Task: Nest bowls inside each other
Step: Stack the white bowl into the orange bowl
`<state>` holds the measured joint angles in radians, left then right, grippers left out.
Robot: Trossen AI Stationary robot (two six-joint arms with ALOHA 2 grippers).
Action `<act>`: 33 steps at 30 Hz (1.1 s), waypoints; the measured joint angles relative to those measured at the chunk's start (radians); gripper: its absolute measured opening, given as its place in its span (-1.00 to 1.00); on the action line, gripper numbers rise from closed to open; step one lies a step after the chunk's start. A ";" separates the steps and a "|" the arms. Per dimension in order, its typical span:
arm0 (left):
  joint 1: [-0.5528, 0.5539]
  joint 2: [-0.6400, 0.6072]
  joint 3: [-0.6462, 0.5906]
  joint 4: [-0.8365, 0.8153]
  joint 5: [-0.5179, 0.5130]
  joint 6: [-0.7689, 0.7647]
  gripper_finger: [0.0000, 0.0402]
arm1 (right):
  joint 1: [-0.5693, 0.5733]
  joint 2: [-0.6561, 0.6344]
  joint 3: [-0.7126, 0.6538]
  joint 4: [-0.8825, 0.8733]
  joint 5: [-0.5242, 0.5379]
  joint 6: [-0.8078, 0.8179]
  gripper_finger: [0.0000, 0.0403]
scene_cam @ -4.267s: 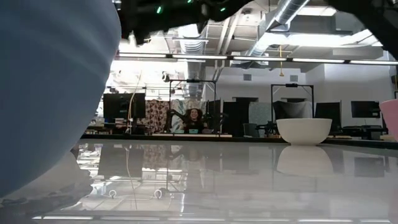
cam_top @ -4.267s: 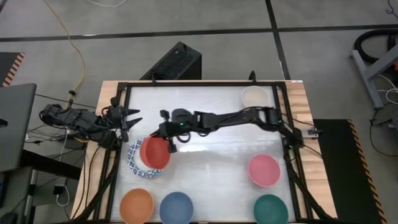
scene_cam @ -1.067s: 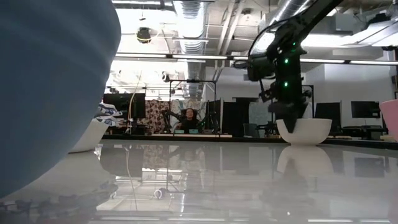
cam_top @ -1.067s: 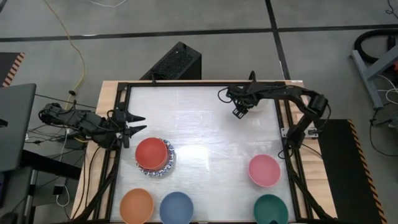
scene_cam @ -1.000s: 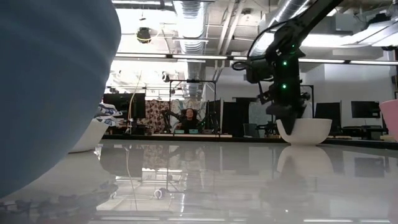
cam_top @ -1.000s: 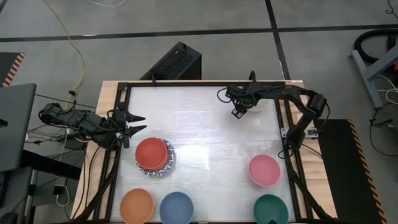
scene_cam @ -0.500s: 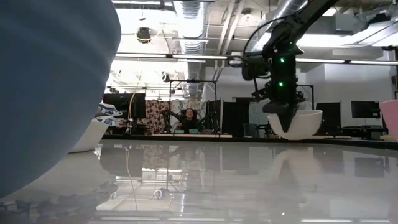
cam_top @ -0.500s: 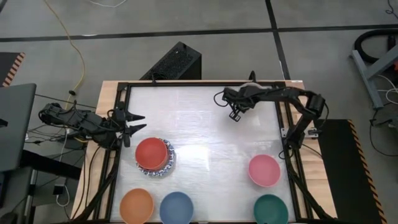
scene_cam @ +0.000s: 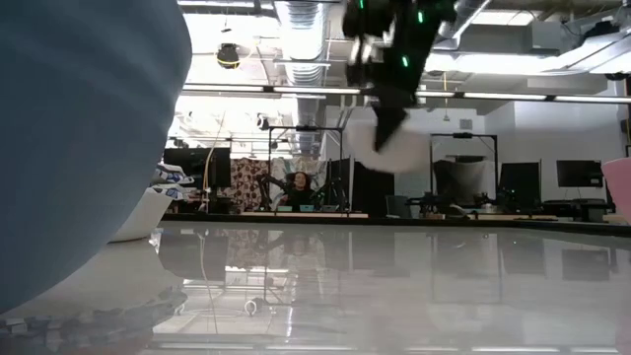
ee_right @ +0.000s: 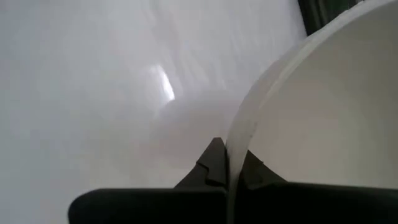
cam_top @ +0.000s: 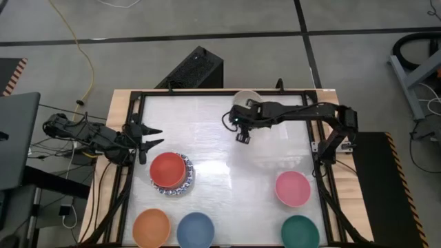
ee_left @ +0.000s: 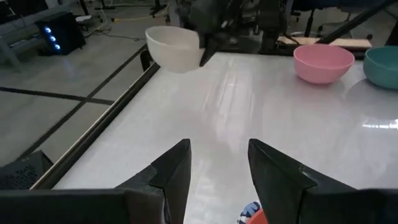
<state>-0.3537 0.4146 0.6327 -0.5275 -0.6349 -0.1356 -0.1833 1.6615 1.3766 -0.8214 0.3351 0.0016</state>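
R gripper (cam_top: 242, 131) fingers now pinched shut on beige bowl (cam_top: 246, 100) rim, bowl lifted off far-right desk (cam_top: 227, 162) spot, airborne mid-far, presumably heading to red-topped stack (cam_top: 170, 172) near left; L gripper (cam_top: 147, 141) idle at left edge, fingers part open, empty.

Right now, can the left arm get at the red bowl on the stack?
Probably yes: the left gripper waits open just beside the red bowl, nothing between them; the right gripper carries the beige bowl well away.
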 joint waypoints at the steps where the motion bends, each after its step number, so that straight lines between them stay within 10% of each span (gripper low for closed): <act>1: 0.000 0.013 0.000 0.005 0.003 0.009 -0.25 | 0.022 0.000 0.026 0.003 0.000 -0.020 -0.96; 33: 0.000 0.384 0.127 0.310 0.309 0.485 -0.25 | 0.294 0.064 0.189 0.129 -0.545 -0.325 -0.96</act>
<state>-0.3534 0.7983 0.7592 -0.2173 -0.3256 0.3497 0.1108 1.7259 1.5659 -0.6921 -0.2096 -0.3233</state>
